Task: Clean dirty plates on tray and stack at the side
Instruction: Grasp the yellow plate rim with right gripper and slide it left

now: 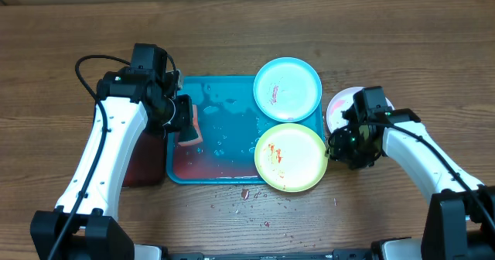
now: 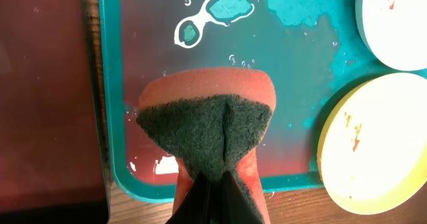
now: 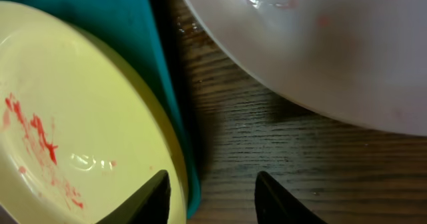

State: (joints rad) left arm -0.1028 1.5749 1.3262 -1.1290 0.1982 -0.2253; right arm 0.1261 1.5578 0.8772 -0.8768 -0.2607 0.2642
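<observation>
The teal tray (image 1: 224,109) holds water and reddish liquid. The light blue plate (image 1: 287,88) rests on its far right corner and the yellow-green plate (image 1: 290,157) on its near right corner; both carry red smears. The white plate (image 1: 340,109) lies on the table right of the tray. My left gripper (image 1: 184,119) is shut on an orange sponge with a dark scrub face (image 2: 210,124), held over the tray's left side. My right gripper (image 3: 210,197) is open; its fingers straddle the yellow-green plate's right rim (image 3: 67,117) and the tray's edge (image 3: 175,104), with the white plate (image 3: 320,44) just beyond.
A dark maroon tray (image 1: 143,159) lies left of the teal tray, under my left arm. Red crumbs and drops (image 1: 246,194) dot the wood in front of the teal tray.
</observation>
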